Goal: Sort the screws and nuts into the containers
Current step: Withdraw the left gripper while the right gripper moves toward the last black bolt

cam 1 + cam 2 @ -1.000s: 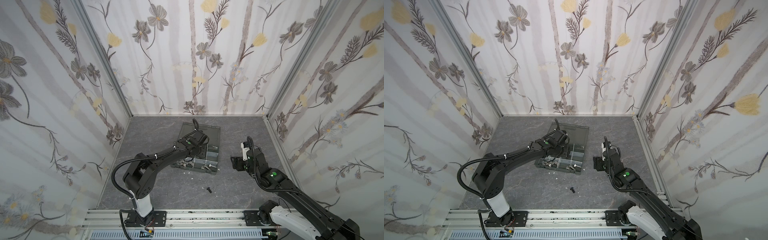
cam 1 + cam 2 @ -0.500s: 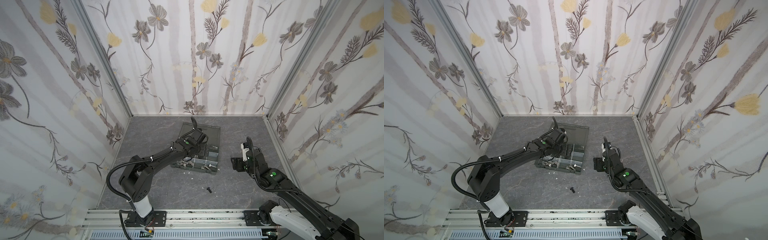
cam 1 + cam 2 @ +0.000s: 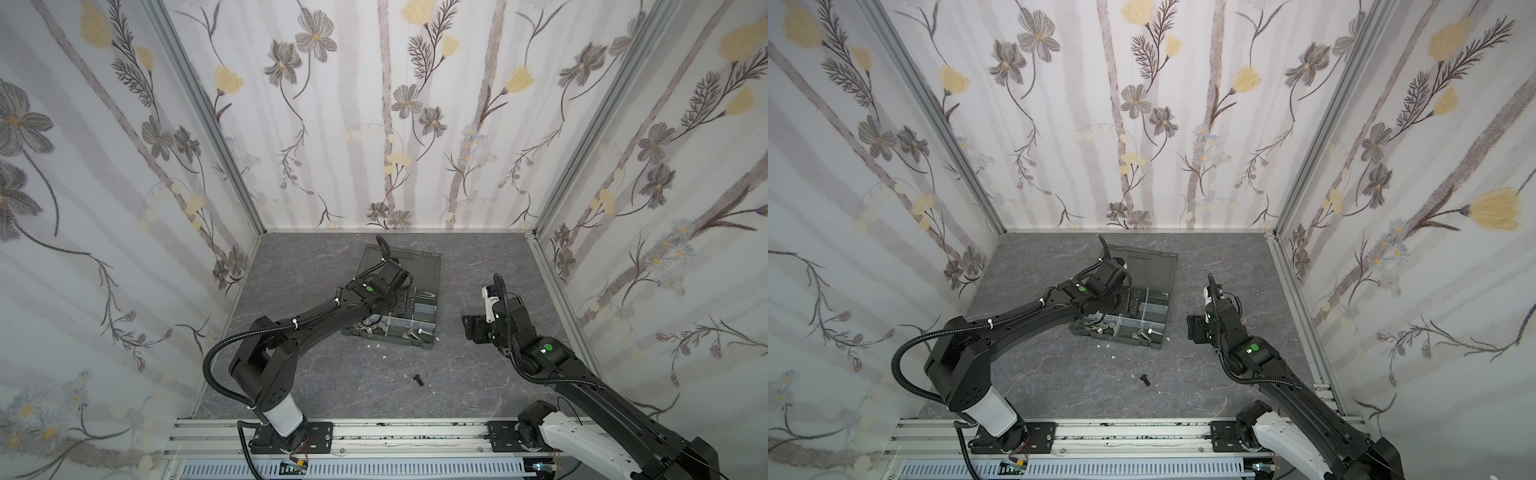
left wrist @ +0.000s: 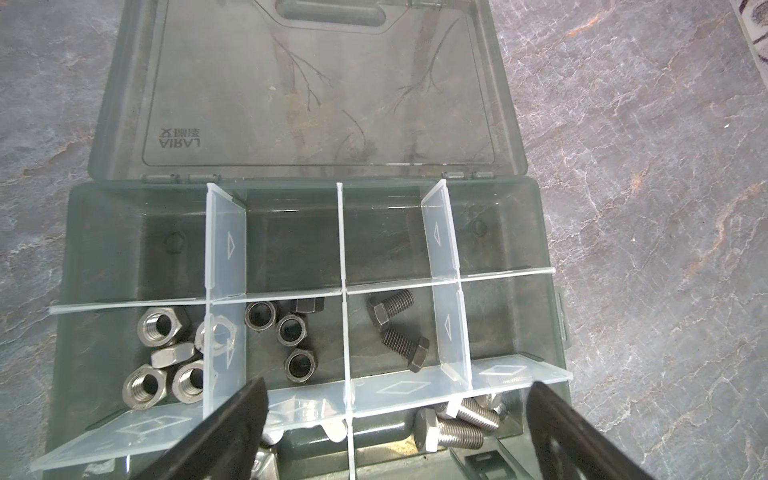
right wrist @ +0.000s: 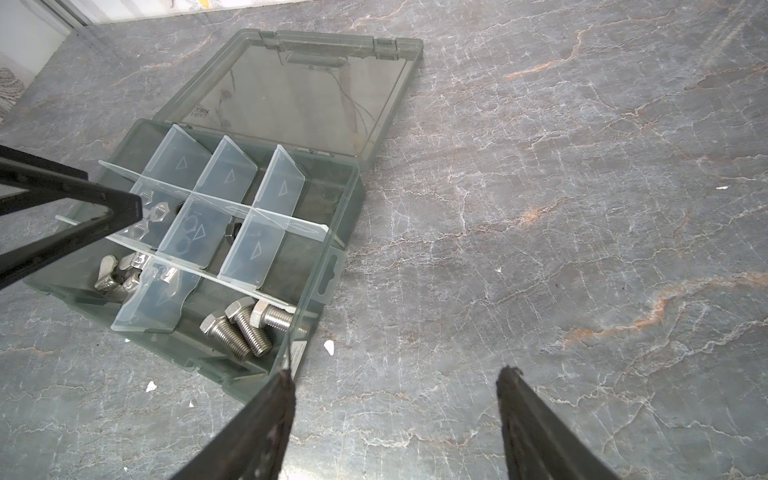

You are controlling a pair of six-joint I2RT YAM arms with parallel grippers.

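My fingers [image 4: 224,432] are matt black. The box [image 4: 104,249] is smoky translucent plastic, its dividers [image 4: 226,245] frosted clear plastic. Inside the box, silver nuts [image 4: 160,328] and silver screws [image 4: 461,428] gleam as bright metal; black nuts [image 4: 291,330] and black screws [image 4: 405,347] look dull. Around the box, matt stone-veined tabletop [image 4: 644,208].

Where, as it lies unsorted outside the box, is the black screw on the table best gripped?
Probably from straight above, jaws across the shank: the black screw lies flat on its side on the table, clear of the box.
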